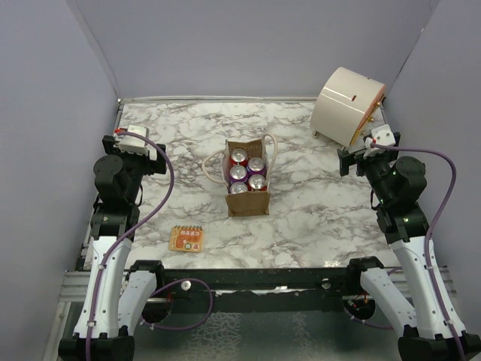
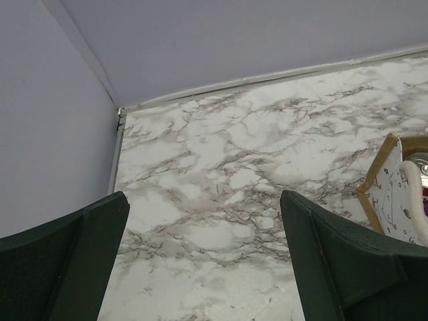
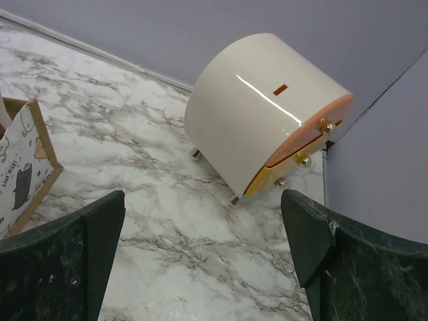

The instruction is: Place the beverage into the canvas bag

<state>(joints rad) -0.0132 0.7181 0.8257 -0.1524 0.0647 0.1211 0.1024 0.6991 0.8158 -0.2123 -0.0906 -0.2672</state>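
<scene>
Btwn left hand (image 2: pixel 204 198) & right hand (image 3: pixel 203 195) sits canvas bag (image 1: pixel 248 201), untouched.

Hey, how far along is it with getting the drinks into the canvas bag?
Looks done: five cans stand inside the canvas bag. Nothing is in hand: the left gripper and right gripper are open and empty. No loose can shows on the table, only a small orange packet, so nothing seems left.

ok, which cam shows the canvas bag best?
Top external: the whole canvas bag stands upright, cans inside. Left wrist catches only a corner and handle at its right edge; right wrist only a printed side at its left edge.
</scene>
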